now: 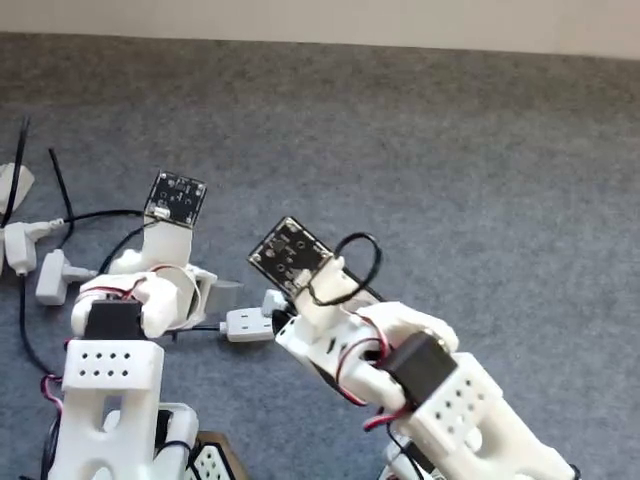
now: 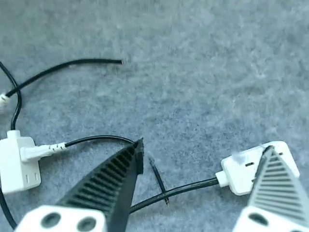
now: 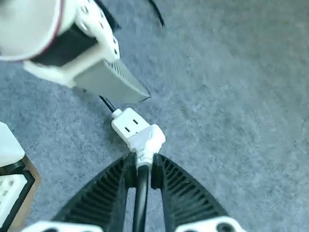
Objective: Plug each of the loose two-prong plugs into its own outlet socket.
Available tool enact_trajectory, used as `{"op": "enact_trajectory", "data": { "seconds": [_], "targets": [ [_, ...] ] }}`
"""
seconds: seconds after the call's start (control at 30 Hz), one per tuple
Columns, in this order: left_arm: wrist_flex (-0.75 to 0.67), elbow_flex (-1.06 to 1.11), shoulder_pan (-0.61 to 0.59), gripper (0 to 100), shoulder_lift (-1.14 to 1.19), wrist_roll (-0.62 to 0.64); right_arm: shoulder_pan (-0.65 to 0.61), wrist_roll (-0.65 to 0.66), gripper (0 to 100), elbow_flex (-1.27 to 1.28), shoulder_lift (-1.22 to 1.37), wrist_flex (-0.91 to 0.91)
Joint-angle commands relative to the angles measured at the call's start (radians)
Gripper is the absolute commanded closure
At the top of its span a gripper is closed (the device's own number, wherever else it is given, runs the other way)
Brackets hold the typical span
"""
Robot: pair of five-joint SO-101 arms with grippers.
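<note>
White plug [image 3: 147, 140] is held above a white socket's end near the middle of the grey counter [image 1: 450, 150]. The prongs are hidden, but this pair is still apart, with the plug in the air. Farther left lies a second socket [image 2: 17, 166] with a second plug [image 2: 42, 152] apparently already in it. More white pieces lie at the counter's left edge, too unclear to judge, so the task seems roughly midway. The right claw [image 3: 142, 162] is clamped tight on the plug's tail, where the black cord leaves it. Its arm stretches low from the right, in line with the socket. The left claw [image 2: 205, 145] is spread wide, gripping nothing, with one fingertip [image 2: 271, 159] just over the socket's end. That arm is folded close to its base, its wrist pointing down.
</note>
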Motion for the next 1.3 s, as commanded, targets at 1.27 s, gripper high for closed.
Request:
{"op": "enact_trajectory", "data": {
  "seconds": [1.27],
  "targets": [
    [0.250, -0.984, -0.638, 63, 0.963, -0.203, -0.061, 0.161, 99.2, -0.390, 0.550, 0.015]
  ]
}}
